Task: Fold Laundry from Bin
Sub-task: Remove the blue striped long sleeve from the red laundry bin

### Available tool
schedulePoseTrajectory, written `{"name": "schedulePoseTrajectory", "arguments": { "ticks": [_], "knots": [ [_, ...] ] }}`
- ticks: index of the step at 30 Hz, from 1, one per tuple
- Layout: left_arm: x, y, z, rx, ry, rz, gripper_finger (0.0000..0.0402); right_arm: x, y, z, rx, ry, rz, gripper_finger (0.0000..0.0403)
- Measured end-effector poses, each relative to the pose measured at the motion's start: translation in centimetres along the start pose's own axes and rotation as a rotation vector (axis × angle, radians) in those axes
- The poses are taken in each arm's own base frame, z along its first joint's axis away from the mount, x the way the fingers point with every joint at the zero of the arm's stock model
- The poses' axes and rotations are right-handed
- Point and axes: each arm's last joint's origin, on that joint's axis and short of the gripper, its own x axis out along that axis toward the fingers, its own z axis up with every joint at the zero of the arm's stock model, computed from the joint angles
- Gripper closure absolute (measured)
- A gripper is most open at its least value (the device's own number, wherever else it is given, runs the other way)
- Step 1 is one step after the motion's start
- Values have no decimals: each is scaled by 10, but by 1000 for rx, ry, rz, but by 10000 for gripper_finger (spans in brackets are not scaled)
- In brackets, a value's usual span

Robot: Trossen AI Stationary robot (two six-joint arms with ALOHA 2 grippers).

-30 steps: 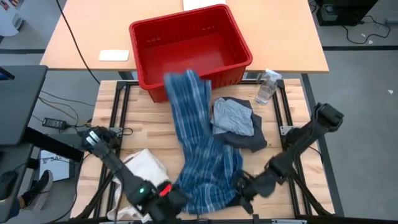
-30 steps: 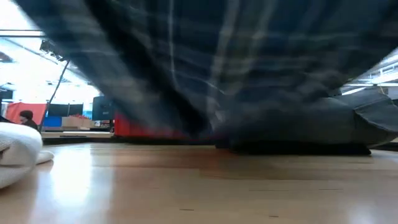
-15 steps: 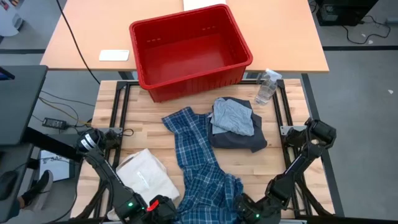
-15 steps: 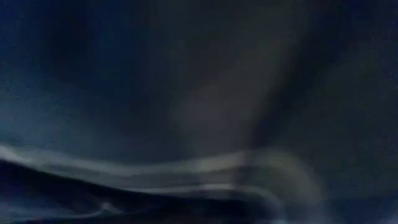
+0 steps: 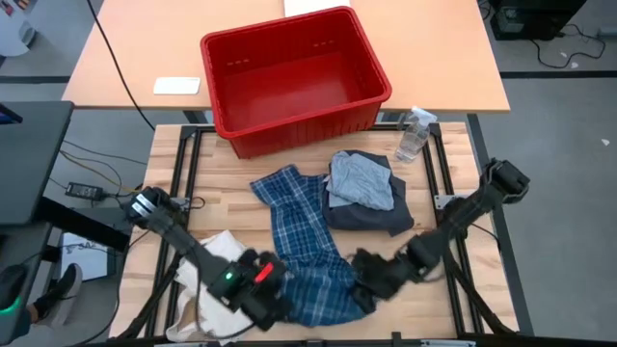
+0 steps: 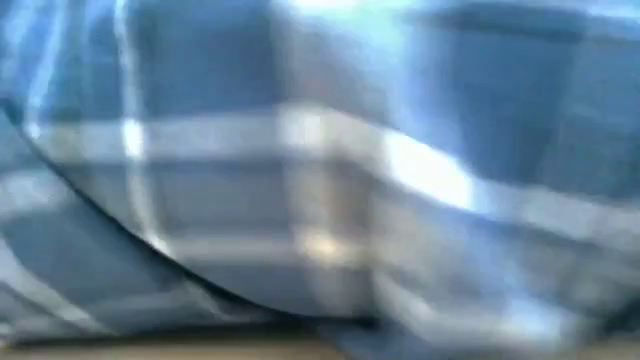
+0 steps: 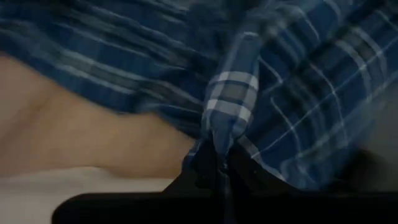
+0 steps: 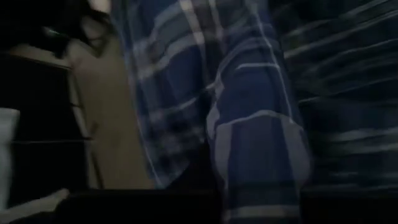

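The blue-and-white plaid shirt [image 5: 304, 241] lies lengthwise on the wooden table, its far end [image 5: 284, 188] flat near the red bin [image 5: 289, 72]. Its near end is bunched between my two grippers. My left gripper [image 5: 277, 294] is shut on the shirt's near left part, and my right gripper [image 5: 362, 286] on its near right part. The plaid cloth [image 6: 320, 180] fills the low view. A dark grey folded top [image 5: 371, 212] with a light grey piece [image 5: 362, 181] on it lies right of the shirt. My left gripper pinches a bunched ridge of the plaid shirt [image 7: 225, 134] between its two fingers [image 7: 208, 168], several layers gathered. The cloth rises out of the fingertips and spreads slack on to the table. My right gripper is shut on a rounded fold of the plaid shirt [image 8: 258, 165] at its near right part [image 5: 355, 289]. The fingers are lost in the dark at the picture's bottom, so the kind of hold does not show. The cloth beyond it is slack.
A cream tote bag [image 5: 207, 280] lies at the near left, partly under my left arm. A clear spray bottle [image 5: 413, 135] stands at the far right corner. The bin stands on the tan table behind, beside a white flat object [image 5: 176, 85].
Both grippers pulled the shirt toward the table's near edge. Its far end, draped at the bin's front rim, dropped and slid on to the table. Both grippers then came back toward the far edge and the shirt's near end bunched up slack. Both stayed shut.
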Motion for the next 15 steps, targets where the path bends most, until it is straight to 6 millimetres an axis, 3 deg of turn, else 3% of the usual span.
{"name": "schedulePoseTrajectory", "arguments": {
  "ticks": [3, 7, 11, 15],
  "knots": [
    [14, 14, 19, 35, 21, 82, 388, 5, -26, 21, -25, 15, -62, 389],
    [49, 35, 31, 34, 85, 149, 388, 13, -70, 41, -28, 29, -168, 389],
    [84, 62, 33, -10, 113, 226, 377, 20, -105, 45, -28, 32, -210, 389],
    [108, 81, 34, -78, 158, 223, 349, 27, -127, 44, -24, 27, -166, 375]
  ]
}}
